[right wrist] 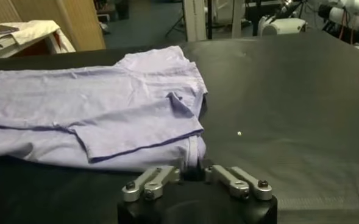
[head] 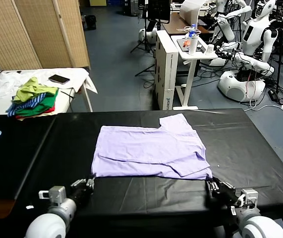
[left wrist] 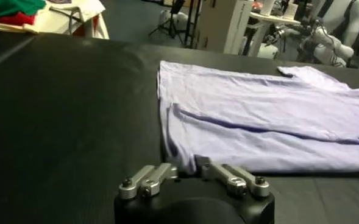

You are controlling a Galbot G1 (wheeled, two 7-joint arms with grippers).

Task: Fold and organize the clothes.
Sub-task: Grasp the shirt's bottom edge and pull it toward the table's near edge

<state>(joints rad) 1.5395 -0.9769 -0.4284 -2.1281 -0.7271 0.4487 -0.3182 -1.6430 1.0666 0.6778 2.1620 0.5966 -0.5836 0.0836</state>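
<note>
The T-shirt [head: 148,151] is stretched crosswise; its near-edge corners are seemingly pinched by the closed left gripper [head: 88,184] and right gripper [head: 212,185].

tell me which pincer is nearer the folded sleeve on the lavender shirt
Right. The right pincer is shut on the T-shirt near corner just below the folded sleeve; the left pincer is shut at the opposite near corner.
</note>
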